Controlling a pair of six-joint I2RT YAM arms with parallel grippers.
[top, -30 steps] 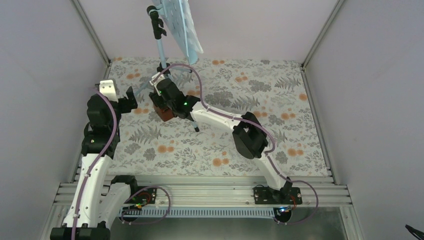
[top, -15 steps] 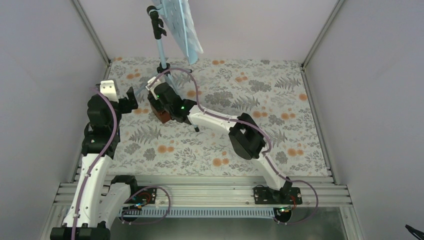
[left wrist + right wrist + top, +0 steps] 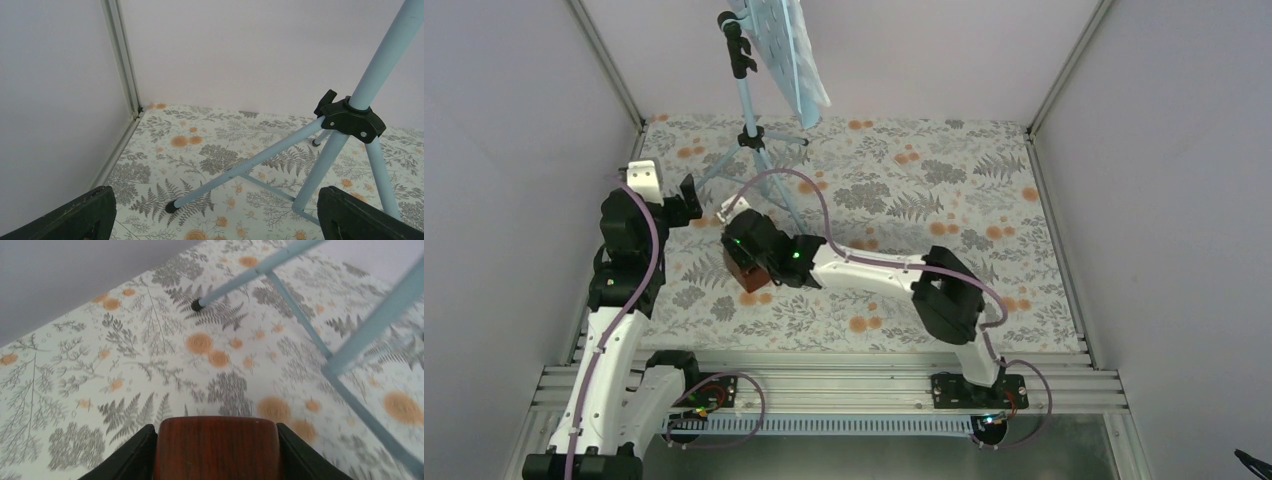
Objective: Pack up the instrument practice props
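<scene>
The brown wooden metronome [image 3: 216, 445] is squeezed between the two fingers of the right tool [image 3: 746, 270], at 6 o'clock from the light-blue music stand [image 3: 752, 135] on the worktop [image 3: 984, 200]. The left tool [image 3: 215, 220] is spread wide, and nothing is held in it.

Table [image 3: 984, 190], covered by a cloth printed with grey ferns and orange flowers. The light-blue tripod music stand [image 3: 747, 105] stands at the back, left of centre, its black-tipped legs spread on the cloth. The brown metronome [image 3: 750, 279] is seen nearer the front; contact with the cloth cannot be determined.
</scene>
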